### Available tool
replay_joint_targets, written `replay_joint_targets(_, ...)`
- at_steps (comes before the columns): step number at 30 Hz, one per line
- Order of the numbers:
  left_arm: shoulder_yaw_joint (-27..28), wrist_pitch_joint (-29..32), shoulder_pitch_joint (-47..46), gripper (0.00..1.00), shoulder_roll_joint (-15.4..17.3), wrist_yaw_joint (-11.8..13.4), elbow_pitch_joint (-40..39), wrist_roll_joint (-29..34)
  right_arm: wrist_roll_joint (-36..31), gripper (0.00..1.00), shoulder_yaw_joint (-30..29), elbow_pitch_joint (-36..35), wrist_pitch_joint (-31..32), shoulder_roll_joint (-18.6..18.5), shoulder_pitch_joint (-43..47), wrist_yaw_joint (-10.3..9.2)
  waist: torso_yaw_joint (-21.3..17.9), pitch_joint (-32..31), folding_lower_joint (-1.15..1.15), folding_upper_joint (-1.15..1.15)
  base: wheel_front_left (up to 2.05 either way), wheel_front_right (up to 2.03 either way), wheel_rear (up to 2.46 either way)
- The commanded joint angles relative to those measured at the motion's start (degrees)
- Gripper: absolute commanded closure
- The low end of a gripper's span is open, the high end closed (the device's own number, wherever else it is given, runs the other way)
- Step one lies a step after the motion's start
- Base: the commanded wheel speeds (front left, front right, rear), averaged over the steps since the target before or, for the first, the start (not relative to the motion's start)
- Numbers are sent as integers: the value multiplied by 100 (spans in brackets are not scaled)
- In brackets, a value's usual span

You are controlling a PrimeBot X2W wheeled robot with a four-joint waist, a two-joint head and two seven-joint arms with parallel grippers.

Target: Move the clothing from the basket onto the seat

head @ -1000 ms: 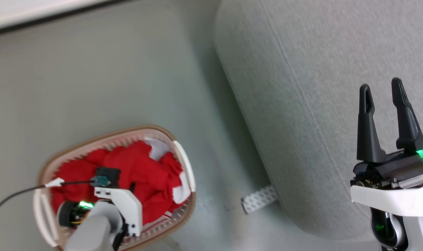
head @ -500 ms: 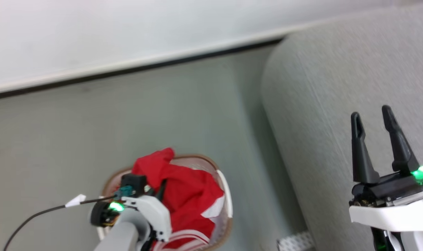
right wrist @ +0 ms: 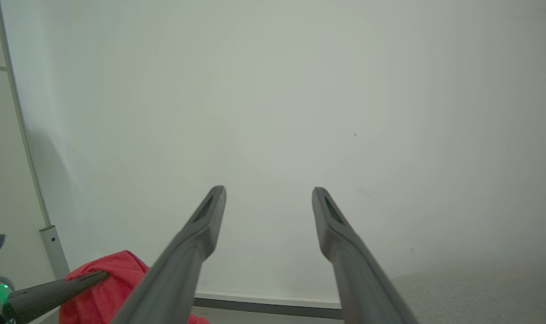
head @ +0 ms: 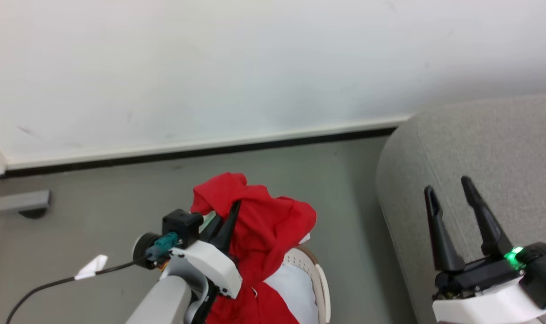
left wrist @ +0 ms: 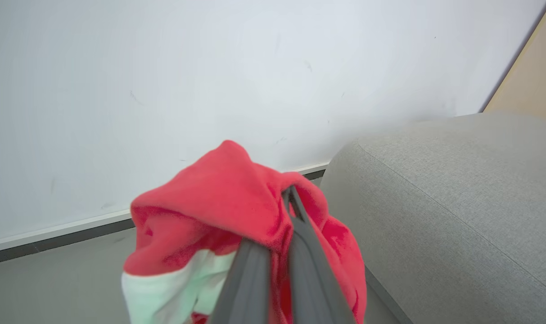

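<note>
My left gripper (head: 234, 207) is shut on a bright red piece of clothing (head: 263, 225) with white trim, and the cloth hangs in the air, draped over the dark fingers. In the left wrist view the same clothing (left wrist: 218, 198) bunches around my closed left gripper (left wrist: 290, 191). Below the hanging cloth a bit of the basket (head: 320, 281) rim and handle peeks out. The grey seat (head: 480, 148) lies to the right, and my right gripper (head: 448, 184) stands open over its edge, nothing between its fingers. From the right wrist, that gripper (right wrist: 268, 191) faces the wall, with the clothing (right wrist: 115, 279) at lower left.
A white wall (head: 254, 67) with a dark baseboard runs behind the grey floor (head: 97, 198). A grey metal foot (head: 16, 202) sits at the far left by the wall. A black cable with a white tag (head: 90, 266) trails from my left wrist.
The head camera has tilted up, bringing the wall into view. My left gripper has lifted the red clothing up out of the basket. The right gripper stays open.
</note>
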Motion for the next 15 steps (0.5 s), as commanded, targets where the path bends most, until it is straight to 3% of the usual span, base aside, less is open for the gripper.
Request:
replay_joint_targets(1, 27, 43, 103, 100, 66, 17, -186, -52, -13, 0, 16, 25, 5, 11, 103, -12, 109, -215, 1, 0, 0, 0, 0)
replay_joint_targets(15, 185, 1260, 442, 100, 556, 501, -3391, -121, -86, 0, 373, 103, 5, 131, 337, -12, 193, -572, 1, 0, 0, 0, 0)
